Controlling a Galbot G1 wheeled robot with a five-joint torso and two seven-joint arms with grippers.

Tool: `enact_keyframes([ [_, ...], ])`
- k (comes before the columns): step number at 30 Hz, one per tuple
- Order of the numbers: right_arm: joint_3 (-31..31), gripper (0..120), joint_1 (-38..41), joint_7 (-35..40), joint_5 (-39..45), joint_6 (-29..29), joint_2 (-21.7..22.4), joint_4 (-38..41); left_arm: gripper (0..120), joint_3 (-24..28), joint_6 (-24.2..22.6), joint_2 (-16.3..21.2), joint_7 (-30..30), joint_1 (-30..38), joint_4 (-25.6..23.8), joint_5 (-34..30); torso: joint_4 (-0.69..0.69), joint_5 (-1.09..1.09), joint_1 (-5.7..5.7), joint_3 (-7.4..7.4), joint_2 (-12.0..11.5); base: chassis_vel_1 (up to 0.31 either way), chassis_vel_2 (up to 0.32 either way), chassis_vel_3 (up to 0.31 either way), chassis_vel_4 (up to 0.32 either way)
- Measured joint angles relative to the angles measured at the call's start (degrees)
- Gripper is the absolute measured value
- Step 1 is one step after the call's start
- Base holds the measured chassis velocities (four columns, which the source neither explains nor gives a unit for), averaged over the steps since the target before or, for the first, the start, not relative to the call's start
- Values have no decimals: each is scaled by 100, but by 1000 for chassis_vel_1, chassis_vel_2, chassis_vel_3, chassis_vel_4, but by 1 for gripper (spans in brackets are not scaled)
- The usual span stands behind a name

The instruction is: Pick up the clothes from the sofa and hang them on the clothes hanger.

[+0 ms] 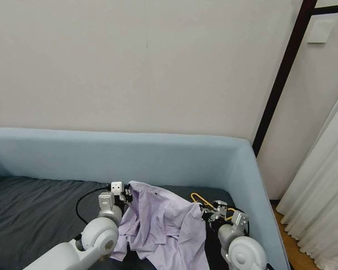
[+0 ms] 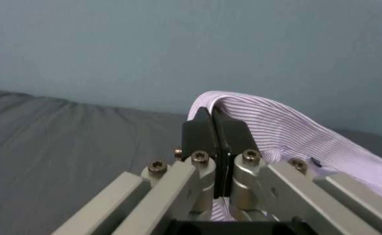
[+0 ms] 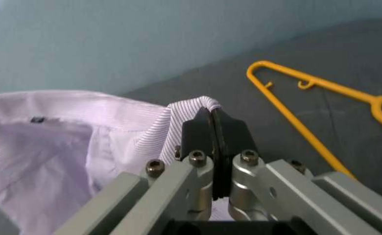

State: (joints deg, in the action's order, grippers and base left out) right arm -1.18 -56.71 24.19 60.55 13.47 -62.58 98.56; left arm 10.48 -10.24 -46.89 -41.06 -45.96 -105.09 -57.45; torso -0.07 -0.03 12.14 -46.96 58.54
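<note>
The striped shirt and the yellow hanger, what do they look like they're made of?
The shirt looks like thin woven cloth, likely cotton or a blend: fine purple-white stripes, matte, hanging in soft folds between the left pincer and the right pincer, both shut on it. The hanger looks like moulded plastic: uniform yellow, smooth, slightly glossy.

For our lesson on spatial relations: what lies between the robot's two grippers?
In the head view, the lilac striped shirt hangs between the left gripper and the right gripper, each shut on its fabric.
</note>
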Motion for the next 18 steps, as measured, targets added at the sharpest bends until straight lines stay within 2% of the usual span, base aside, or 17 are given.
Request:
enact_keyframes([
  [3, 208, 0, 570, -149, -143, -146, -116, -568, 0, -65, 5, -129, -83, -15, 216, 80, 0, 0, 0, 0, 0, 0, 0, 0, 0],
  [9, 426, 0, 1156, -132, -89, -144, -207, -850, 0, -112, 17, -144, -112, -13, 279, 95, 3, -1, 0, 0, 0, 0, 0, 0, 0],
  [18, 580, 0, 1559, -412, -325, -216, -411, -1638, 0, -97, 22, -220, -114, -71, 364, 152, 0, 0, 0, 0, 0, 0, 0, 0, 0],
])
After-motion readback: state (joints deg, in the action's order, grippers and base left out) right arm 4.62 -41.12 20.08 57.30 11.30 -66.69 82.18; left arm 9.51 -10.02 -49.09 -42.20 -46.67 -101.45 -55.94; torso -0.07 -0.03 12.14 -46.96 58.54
